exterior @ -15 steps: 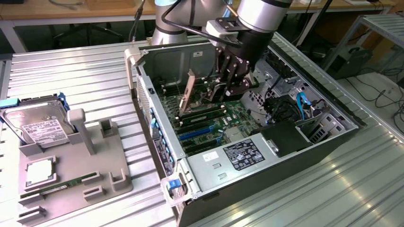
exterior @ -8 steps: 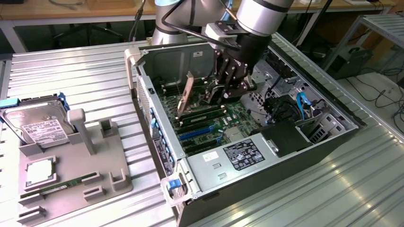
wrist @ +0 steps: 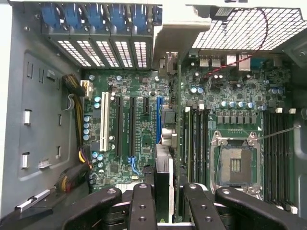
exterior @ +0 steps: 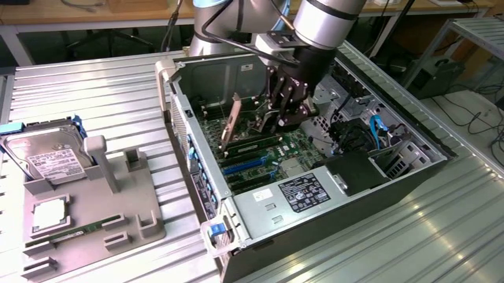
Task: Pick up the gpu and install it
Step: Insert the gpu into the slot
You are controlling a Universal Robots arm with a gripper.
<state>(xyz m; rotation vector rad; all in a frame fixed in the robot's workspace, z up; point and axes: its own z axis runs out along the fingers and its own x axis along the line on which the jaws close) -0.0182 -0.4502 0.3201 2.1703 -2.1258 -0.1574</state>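
My gripper (exterior: 285,121) reaches down into the open computer case (exterior: 409,171), just above the green motherboard (exterior: 272,150). It is shut on the gpu (exterior: 231,122), a thin card held upright on its edge. In the wrist view the gpu (wrist: 163,175) shows edge-on as a dark strip between the black fingers (wrist: 142,206). Its pale metal bracket (wrist: 171,62) points at the case's slot openings. The card hangs beside the long blue expansion slot (wrist: 158,120); whether it touches the board I cannot tell.
On the exterior view's left, a grey fixture tray (exterior: 141,203) holds a silver hard drive (exterior: 51,159), a processor chip (exterior: 49,213) and a green memory stick (exterior: 79,231). Inside the case are the power supply (exterior: 303,191), an empty processor socket (wrist: 235,165), memory slots (wrist: 194,139) and cable bundles (wrist: 76,120).
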